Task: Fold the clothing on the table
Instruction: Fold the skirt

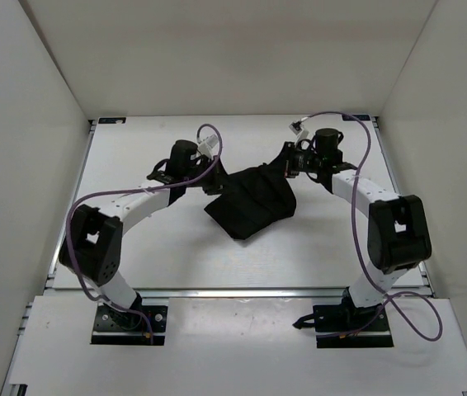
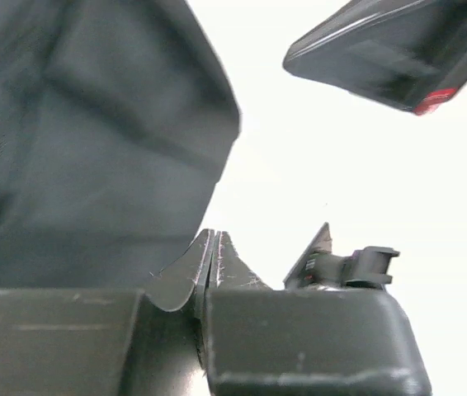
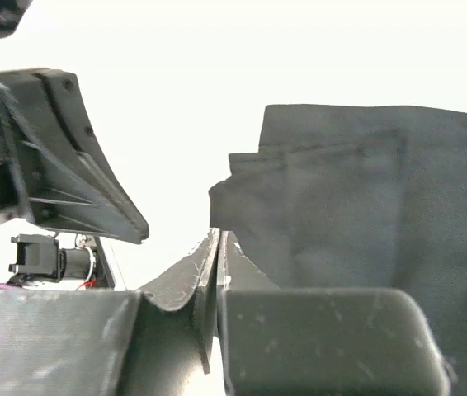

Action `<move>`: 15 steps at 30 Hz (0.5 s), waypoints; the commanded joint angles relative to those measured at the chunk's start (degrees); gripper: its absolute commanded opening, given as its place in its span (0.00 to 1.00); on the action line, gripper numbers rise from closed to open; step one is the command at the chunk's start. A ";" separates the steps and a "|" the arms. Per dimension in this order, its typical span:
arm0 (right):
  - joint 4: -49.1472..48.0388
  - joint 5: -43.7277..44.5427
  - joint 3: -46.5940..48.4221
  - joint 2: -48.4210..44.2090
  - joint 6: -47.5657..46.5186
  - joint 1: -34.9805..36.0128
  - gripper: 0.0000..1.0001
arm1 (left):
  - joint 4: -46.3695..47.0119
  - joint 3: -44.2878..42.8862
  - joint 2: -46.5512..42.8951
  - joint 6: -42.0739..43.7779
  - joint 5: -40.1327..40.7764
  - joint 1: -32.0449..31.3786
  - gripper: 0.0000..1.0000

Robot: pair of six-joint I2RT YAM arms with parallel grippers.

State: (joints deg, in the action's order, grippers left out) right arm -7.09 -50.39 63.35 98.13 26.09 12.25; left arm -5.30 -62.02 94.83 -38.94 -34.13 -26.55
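Note:
The clothing [image 1: 250, 202], a creased black garment, hangs spread between my two raised grippers, over the middle of the white table [image 1: 159, 247]. My left gripper [image 1: 211, 186] is at its upper left edge and my right gripper [image 1: 287, 165] at its upper right corner. In the left wrist view the left gripper [image 2: 213, 233] is shut, and the clothing [image 2: 93, 148] comes down to its tip on the left. The right gripper [image 3: 221, 233] is shut too, and a layered corner of the clothing [image 3: 365, 198] ends just past its tip. No fabric shows between either pair of jaws.
White walls close in the table on three sides. A metal rail [image 1: 242, 290] runs along the front edge, with another rail [image 1: 83, 190] on the left. Purple cables [image 1: 356, 190] loop above both arms. Each wrist view shows the other gripper's head [image 2: 390, 58] [image 3: 52, 157] close by.

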 commanded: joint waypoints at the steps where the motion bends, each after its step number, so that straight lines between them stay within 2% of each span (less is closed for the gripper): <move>1: -0.03 -0.67 -3.92 -3.64 -0.85 0.23 0.00 | 10.53 1.80 -2.80 -4.37 -4.35 -1.75 0.00; 4: -2.03 -4.96 -9.80 -3.64 -1.04 -0.73 0.00 | 19.77 5.58 -0.71 -9.65 -7.26 -3.86 0.00; 6: -1.70 -5.69 -12.45 -3.04 -1.65 -1.35 0.00 | 22.60 7.08 1.13 -10.63 -7.88 -5.70 0.00; 11: 2.43 -4.46 -12.73 1.09 -6.57 -1.71 0.00 | 23.84 7.61 6.06 -9.75 -8.49 -8.08 0.00; 15: 4.36 -4.71 -10.44 8.19 -8.68 -1.70 0.00 | 23.06 7.61 9.15 -9.32 -7.80 -8.43 0.00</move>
State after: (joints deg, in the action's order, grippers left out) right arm -3.44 -54.13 50.30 102.69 20.80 10.70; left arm 15.25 -54.57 104.20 -48.62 -41.08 -34.87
